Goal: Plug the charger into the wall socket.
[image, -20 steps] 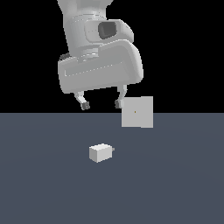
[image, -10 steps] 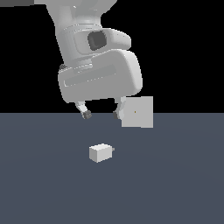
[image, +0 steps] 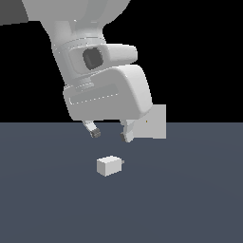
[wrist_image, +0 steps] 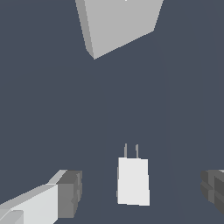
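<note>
The charger (image: pixel 109 165) is a small off-white block lying on the dark floor, its grey prongs pointing to the exterior view's right. In the wrist view the charger (wrist_image: pixel 132 180) lies between my two fingers, prongs toward the wall socket (wrist_image: pixel 119 24). My gripper (image: pixel 110 134) hangs open just above the charger, not touching it. The wall socket (image: pixel 155 122) is a pale grey upright plate behind the gripper, partly covered by the hand.
The dark grey floor (image: pixel 190 199) stretches flat around the charger. Nothing else stands on it in either view.
The arm has come down and toward the camera, so the open gripper now sits lower, close over the charger. The charger and socket have not moved.
</note>
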Available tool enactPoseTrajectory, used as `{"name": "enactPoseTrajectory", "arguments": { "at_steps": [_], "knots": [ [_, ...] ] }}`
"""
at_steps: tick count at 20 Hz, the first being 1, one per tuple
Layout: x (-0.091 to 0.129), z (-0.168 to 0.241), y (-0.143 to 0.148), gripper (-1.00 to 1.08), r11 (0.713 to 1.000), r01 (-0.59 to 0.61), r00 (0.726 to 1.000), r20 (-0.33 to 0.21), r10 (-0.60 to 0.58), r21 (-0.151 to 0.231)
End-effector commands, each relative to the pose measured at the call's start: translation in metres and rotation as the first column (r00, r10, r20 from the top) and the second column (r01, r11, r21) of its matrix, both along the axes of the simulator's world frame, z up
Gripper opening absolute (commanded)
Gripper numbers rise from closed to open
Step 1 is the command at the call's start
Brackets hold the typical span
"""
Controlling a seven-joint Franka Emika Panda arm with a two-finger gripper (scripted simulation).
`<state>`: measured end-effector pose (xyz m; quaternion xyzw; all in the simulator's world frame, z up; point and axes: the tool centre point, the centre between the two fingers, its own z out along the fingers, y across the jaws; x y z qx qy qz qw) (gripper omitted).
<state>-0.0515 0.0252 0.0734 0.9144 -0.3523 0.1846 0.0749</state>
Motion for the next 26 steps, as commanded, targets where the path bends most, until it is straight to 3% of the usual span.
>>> {"name": "enactPoseTrajectory", "arguments": {
  "at_steps": [1, 15, 26],
  "knots": [
    [-0.001, -0.004, 0.0, 1.0, 1.0, 0.024, 1.0, 0.009, -0.024, -0.004],
    [-0.003, -0.015, 0.0, 1.0, 0.998, 0.057, 0.998, 0.019, -0.057, -0.008],
    [-0.004, -0.056, 0.0, 1.0, 0.998, 0.06, 0.998, 0.018, -0.06, -0.007]
  ]
}}
